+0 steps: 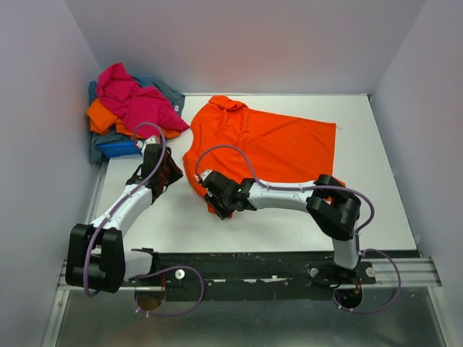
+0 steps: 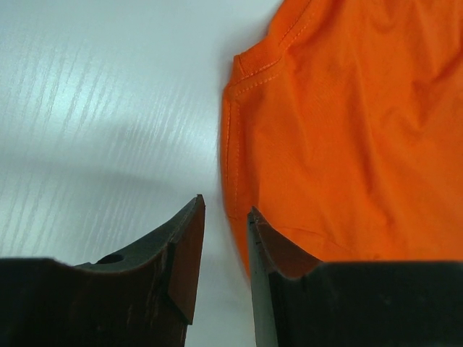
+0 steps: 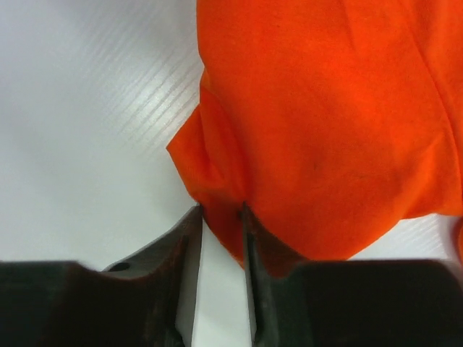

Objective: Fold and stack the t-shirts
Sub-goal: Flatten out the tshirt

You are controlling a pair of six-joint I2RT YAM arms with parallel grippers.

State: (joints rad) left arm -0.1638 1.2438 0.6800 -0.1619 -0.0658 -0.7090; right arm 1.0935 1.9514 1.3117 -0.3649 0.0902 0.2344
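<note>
The white worktop carries the orange t-shirt, which is laid open at its centre so that folding can begin. A pile of t-shirts, magenta uppermost, is heaped at the far left corner, apart from the folding area. A fold of the shirt's near-left edge lies between the closing right fingers, presumably so it can be lifted across. The left fingers are narrowly spread with nothing gripped, just beside the hem.

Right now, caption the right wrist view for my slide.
Right gripper, jaws closing on a fold of the orange t-shirt, over the white table.
</note>
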